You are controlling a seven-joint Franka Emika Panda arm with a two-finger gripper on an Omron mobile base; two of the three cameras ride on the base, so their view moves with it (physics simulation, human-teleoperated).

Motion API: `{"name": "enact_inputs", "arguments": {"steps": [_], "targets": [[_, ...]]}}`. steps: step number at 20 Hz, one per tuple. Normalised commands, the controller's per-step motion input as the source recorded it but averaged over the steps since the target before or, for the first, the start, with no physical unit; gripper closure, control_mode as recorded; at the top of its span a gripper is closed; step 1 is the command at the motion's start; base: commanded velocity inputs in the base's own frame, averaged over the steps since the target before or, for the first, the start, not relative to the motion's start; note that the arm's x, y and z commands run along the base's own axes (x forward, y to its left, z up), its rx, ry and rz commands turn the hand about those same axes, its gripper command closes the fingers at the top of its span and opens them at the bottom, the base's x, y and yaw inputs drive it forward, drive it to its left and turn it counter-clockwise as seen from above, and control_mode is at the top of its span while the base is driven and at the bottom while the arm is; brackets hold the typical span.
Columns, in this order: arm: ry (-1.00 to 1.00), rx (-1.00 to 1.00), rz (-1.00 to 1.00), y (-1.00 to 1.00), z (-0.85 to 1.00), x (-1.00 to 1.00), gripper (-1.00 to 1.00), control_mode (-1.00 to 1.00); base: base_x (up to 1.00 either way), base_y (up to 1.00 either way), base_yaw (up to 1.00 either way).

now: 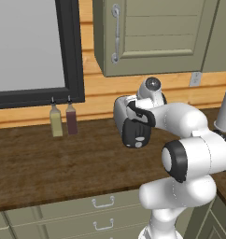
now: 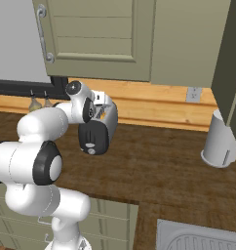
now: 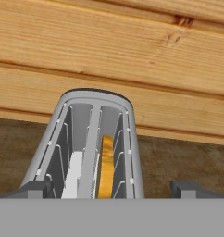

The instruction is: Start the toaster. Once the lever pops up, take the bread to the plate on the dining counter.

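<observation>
Toaster (image 1: 133,122) sits on brown counter (image 1: 45,163) near wood-panel wall, arm's hand directly above it.

Left base view: black end face toward camera; two bottles (image 1: 62,120) well apart to left.

Right base view: gripper (image 2: 101,110) over toaster top; pale cylinder (image 2: 220,141) well apart to right.

Hand view: bread (image 3: 107,164) stands in right slot; fingertips (image 3: 36,187) wide apart, straddling toaster, holding nothing. Risk: descending finger strikes slot rim or shoves toaster; lever location unclear, so press may miss.

The silver-white toaster (image 3: 93,139) is seen upright on the brown tabletop (image 3: 178,162), with a golden bread (image 3: 106,166) slice standing in its right slot.
</observation>
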Motion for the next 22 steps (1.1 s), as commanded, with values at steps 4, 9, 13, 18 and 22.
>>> {"name": "enact_inputs", "arguments": {"steps": [4, 9, 13, 18, 22], "targets": [[0.0, 0.0, 0.0, 0.0, 0.0, 0.0, -1.0, -1.0, 0.0, 0.0, 0.0], [0.0, 0.0, 0.0, 0.0, 0.0, 0.0, -1.0, -1.0, 0.0, 0.0, 0.0], [0.0, 0.0, 0.0, 0.0, 0.0, 0.0, -1.0, -1.0, 0.0, 0.0, 0.0], [0.0, 0.0, 0.0, 0.0, 0.0, 0.0, -1.0, -1.0, 0.0, 0.0, 0.0], [0.0, 0.0, 0.0, 0.0, 0.0, 0.0, -1.0, -1.0, 0.0, 0.0, 0.0]]}}
